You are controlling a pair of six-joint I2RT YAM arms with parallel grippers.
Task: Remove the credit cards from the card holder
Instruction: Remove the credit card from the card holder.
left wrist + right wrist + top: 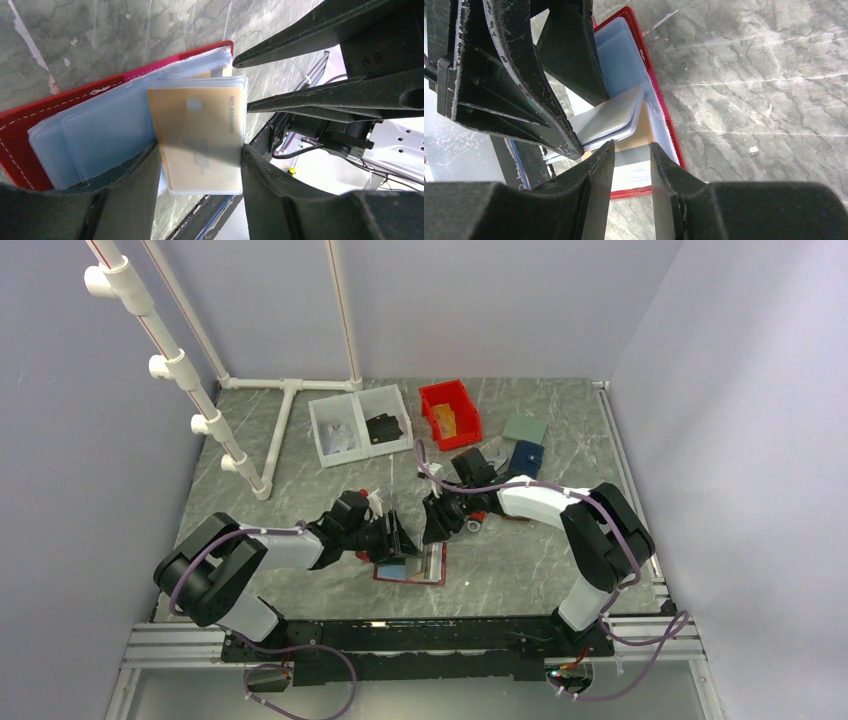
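Observation:
The red card holder (408,582) lies open on the table, its pale blue-grey sleeves showing in the left wrist view (30,130) and the right wrist view (659,100). My left gripper (400,540) (200,147) is shut across a lifted clear sleeve that holds the tan-orange credit card (200,125). My right gripper (432,530) (631,145) hangs just above the holder with its jaws a narrow gap apart and nothing between them. Below that gap lies a card face with tan, grey and white bands (636,167). The right fingertips (240,60) sit beside the sleeve's far edge.
A red bin (450,412) and a white two-part tray (360,425) stand at the back. A grey-green wallet (525,428) and a blue wallet (526,457) lie at the back right. A white pipe frame (290,390) stands at the back left.

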